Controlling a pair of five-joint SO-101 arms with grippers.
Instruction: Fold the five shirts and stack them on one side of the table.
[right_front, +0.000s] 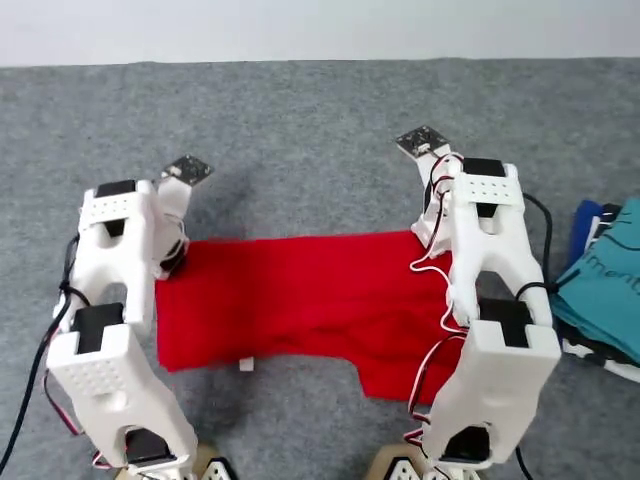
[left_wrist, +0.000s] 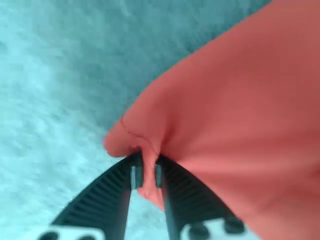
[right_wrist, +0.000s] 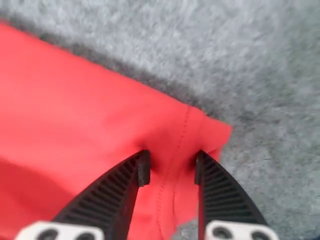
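A red shirt (right_front: 300, 300) lies spread flat across the grey table between my two arms. At the shirt's far left corner, my left gripper (right_front: 172, 262) is shut on a pinch of the red cloth (left_wrist: 240, 125), which bunches between the tips of my left gripper (left_wrist: 146, 176). My right gripper (right_front: 428, 235) is at the far right corner of the shirt. In the right wrist view the gripper (right_wrist: 172, 167) is open, its fingers resting on the red cloth (right_wrist: 75, 110) on either side of a seam near the corner.
A pile of other shirts (right_front: 605, 290), teal on top with dark blue and white beneath, sits at the table's right edge. Grey felt (right_front: 300, 140) covers the table, with open room beyond the red shirt.
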